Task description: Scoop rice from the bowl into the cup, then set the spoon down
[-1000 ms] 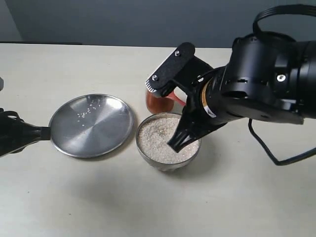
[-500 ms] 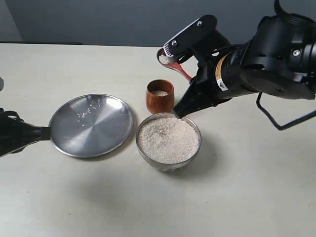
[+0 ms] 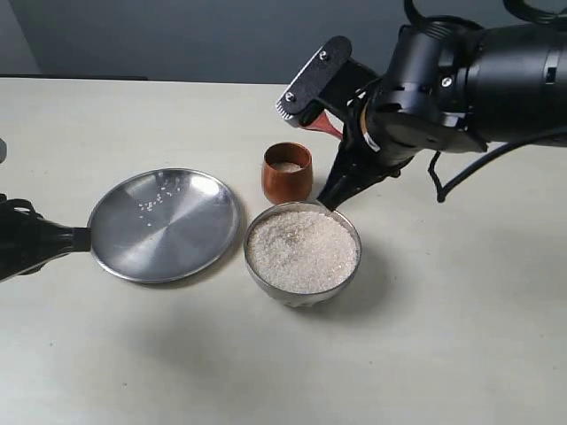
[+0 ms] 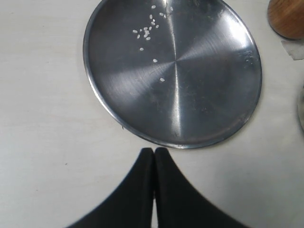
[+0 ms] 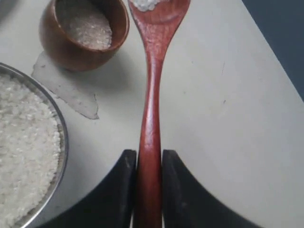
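- Right gripper (image 5: 148,156): upper right of centre, jaws clamped on slim handle of dark reddish-brown wooden spoon (image 5: 149,95). Spoon raised and seemingly level, to keep its small load of grains. Head beside cup, not over mouth.
- Small glossy reddish-brown cup (image 3: 287,173): centre, just behind bowl. Some rice inside; closeness likely shortens carry.
- Round shiny steel bowl (image 3: 306,297): centre, heaped with white uncooked rice (image 3: 301,250).
- Flat round steel plate (image 3: 164,226): left of bowl, few stray grains.
- Left gripper (image 4: 154,152): left edge, jaws pressed together, empty, parked near plate rim.
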Action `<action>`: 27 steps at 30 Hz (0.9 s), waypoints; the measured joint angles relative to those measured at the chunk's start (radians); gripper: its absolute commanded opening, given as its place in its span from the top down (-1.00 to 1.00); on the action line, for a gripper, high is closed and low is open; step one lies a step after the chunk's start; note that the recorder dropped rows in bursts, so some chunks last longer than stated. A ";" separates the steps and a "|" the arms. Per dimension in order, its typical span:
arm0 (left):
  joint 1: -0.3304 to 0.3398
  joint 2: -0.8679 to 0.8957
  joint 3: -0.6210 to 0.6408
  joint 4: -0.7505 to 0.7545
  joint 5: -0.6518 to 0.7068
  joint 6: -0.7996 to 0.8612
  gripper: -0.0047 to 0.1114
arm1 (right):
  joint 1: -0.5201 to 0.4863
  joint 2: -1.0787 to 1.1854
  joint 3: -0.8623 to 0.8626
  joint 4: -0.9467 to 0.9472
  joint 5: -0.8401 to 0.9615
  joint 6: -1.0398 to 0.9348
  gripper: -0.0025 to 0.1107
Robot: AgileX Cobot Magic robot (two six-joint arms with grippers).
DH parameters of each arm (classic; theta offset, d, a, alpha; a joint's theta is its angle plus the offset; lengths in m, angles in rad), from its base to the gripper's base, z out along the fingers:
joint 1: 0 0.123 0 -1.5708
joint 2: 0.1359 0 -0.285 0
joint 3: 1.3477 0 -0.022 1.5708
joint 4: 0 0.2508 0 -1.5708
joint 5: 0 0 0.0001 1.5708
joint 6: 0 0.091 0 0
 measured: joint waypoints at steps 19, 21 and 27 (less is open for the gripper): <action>0.000 0.000 0.000 0.000 0.000 0.000 0.91 | 0.000 0.091 -0.008 -0.029 0.006 -0.073 0.97; 0.000 0.000 0.000 0.000 0.000 0.000 0.91 | 0.002 0.097 -0.008 -0.042 0.002 -0.073 0.97; 0.000 0.000 0.000 0.000 0.000 0.000 0.91 | 0.023 0.097 -0.008 -0.109 0.002 -0.075 0.97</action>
